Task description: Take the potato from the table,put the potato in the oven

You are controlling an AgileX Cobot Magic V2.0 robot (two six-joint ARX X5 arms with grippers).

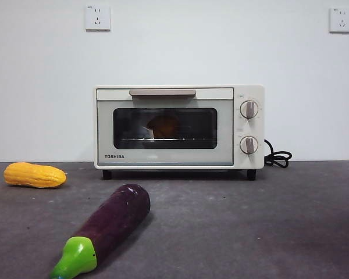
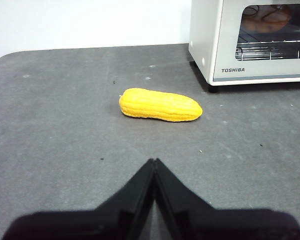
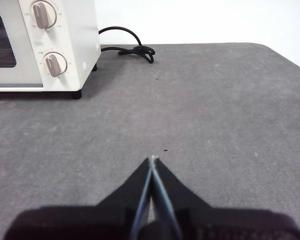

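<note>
Seemingly the job is finishing: the potato [image 1: 163, 126] is sitting on the rack inside the oven [image 1: 178, 128], behind its closed glass door, so nothing looks left to do. The left gripper [image 2: 154, 162] and right gripper [image 3: 152, 160] are both resting clenched and empty, well short of the oven, above the dark grey table [image 1: 267, 221]. A white wall [image 1: 46, 87] is standing behind.

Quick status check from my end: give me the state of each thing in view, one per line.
oven: door shut, standing on the table
potato: inside the oven on the rack, seen through the window
corn cob: lying on its side on the table, untouched
eggplant: lying on the table, green stem end toward the camera
left gripper: shut, empty, short of the corn cob
right gripper: shut, empty, over bare table
</note>
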